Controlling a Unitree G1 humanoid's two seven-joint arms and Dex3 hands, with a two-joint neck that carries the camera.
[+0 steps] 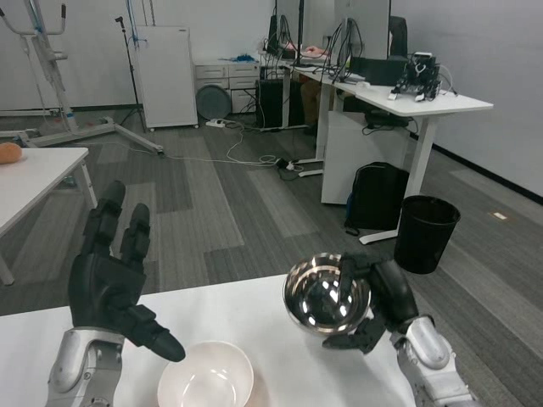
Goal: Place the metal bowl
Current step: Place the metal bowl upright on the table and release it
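While our right hand (pixel 377 305) grips the metal bowl (pixel 327 293) by its rim, with one finger hooked over the edge into the hollow and the rest wrapped behind and beneath it, the bowl hangs raised above the far right part of the white table (pixel 263 309). It is tilted so that its shiny inside faces us, and we see dark reflections in it. We cannot tell whether its lower edge touches the table top or sits just clear of it.

Our left hand (pixel 110 284) is lifted over the left side of the table with its fingers released and spread apart, pointing up and away from us, the thumb reaching out toward the right; it holds nothing.

Near the bottom edge of the view, between our two hands, a white bowl (pixel 206 376) stands upright on the table, just to the right of the left thumb and down-left of the metal bowl, apart from it.

Beyond the table we see a grey carpeted floor. A black waste bin (pixel 425 233) stands to the right, beside a black backpack (pixel 377 196) leaning at the foot of a white desk (pixel 424 103) loaded with equipment. At the left edge another white table (pixel 38 174) carries an orange object (pixel 9 153).
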